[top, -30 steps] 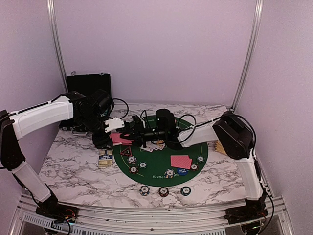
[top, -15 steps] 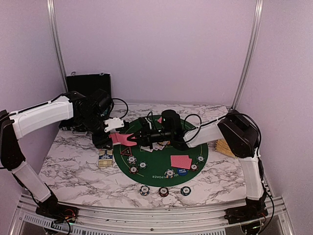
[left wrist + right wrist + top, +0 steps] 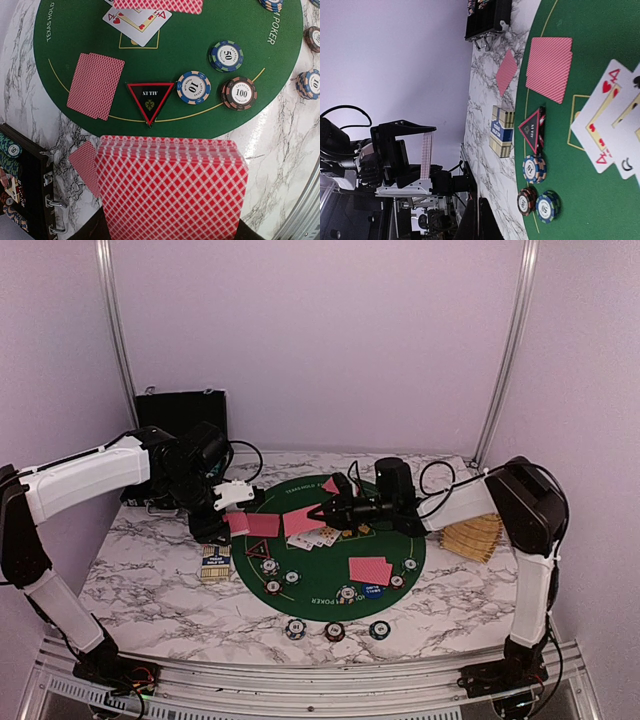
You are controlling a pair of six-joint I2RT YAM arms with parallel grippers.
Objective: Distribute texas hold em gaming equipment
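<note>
The right end effector [image 3: 326, 510] has shut and pulled back from the deck [image 3: 170, 190] with a red-backed card [image 3: 300, 520].

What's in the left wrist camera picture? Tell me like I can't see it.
A thick stack of red-backed cards, held close to the camera, fills the bottom. Beyond it a green poker mat holds a red-rimmed black triangle, chips, face-down cards and a face-up four of hearts. A black case sits at lower left.
</note>
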